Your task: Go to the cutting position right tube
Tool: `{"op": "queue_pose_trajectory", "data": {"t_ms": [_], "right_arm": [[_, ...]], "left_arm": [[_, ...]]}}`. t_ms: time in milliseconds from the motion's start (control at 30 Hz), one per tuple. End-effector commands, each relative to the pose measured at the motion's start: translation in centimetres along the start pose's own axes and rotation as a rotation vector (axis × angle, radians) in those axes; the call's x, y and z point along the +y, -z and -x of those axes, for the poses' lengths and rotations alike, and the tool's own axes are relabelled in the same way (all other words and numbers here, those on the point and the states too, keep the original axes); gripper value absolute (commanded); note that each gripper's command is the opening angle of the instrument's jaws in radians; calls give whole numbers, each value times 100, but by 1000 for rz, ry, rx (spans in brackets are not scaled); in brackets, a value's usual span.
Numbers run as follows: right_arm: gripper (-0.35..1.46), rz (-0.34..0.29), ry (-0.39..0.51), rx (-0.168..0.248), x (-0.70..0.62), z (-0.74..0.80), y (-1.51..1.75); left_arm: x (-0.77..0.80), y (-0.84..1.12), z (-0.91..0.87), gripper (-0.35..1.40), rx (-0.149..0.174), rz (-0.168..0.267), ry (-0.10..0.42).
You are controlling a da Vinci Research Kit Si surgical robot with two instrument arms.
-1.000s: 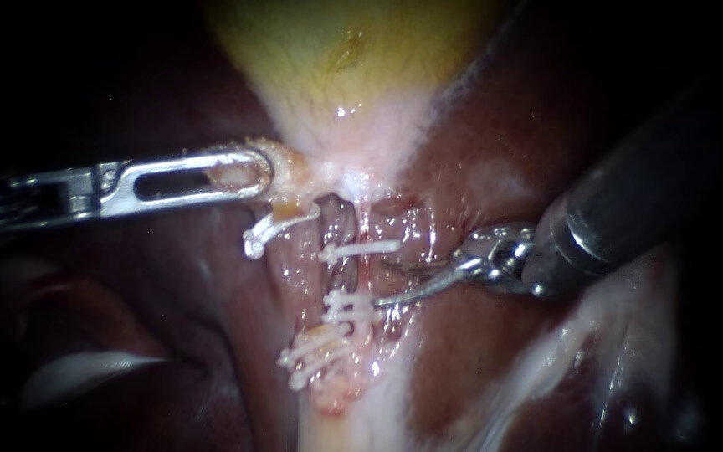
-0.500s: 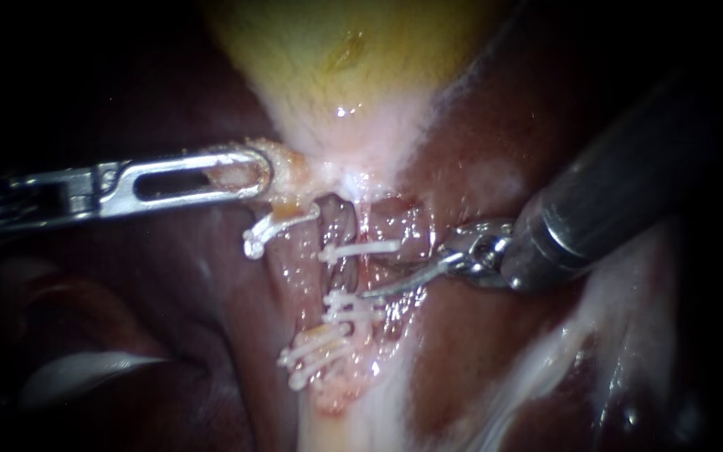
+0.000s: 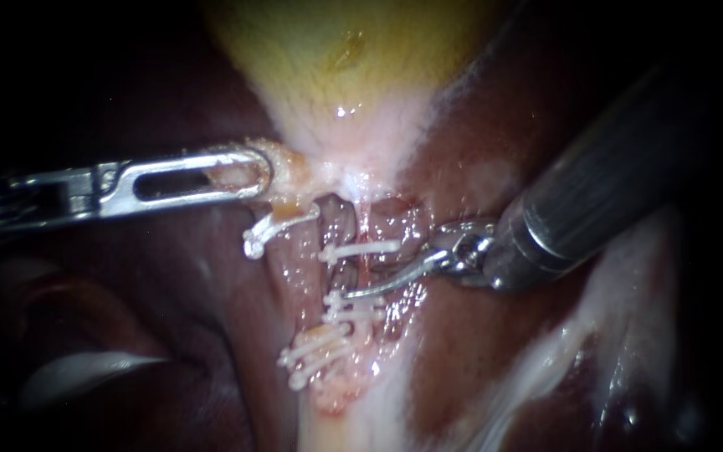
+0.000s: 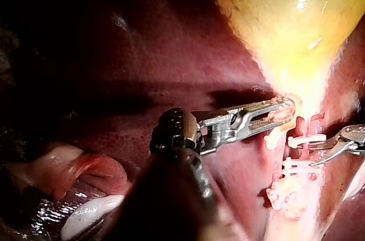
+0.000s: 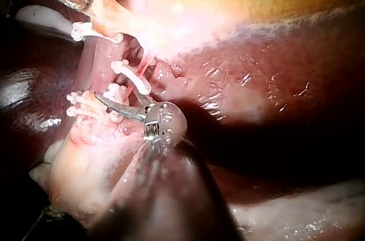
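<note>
Right tube [image 3: 370, 266]: my right instrument [image 3: 363, 283], blades parted, lay between clips [image 3: 360, 249]. I judged full straddle, clear of clips, essential. Left instrument [image 3: 240, 176] gripped gallbladder [image 3: 336, 67] neck.

Bright centre, dark edges, glint on gallbladder [image 3: 345, 50]

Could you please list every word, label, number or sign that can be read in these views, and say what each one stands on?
None: no text can be read in any view. The gallbladder, the liver and the white clips carry no writing, and no sign or label stands beside the left instrument or the right instrument.
</note>
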Motion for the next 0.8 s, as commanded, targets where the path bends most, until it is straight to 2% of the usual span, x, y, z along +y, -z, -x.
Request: {"op": "queue_pose_trajectory", "data": {"t_ms": [33, 233, 533, 800], "right_arm": [[141, -11, 5, 2, 0, 0, -1], [139, -60, 25, 17, -1, -2, -4], [136, -102, 52, 35, -3, -4, -9], [134, -109, 54, 37, -6, -6, -14]], "left_arm": [[0, 0, 0, -35, 0, 0, 0], [1, 0, 0, -35, 0, -1, 0], [3, -1, 0, -35, 1, -1, -1], [4, -1, 0, -35, 1, -1, -1]]}}
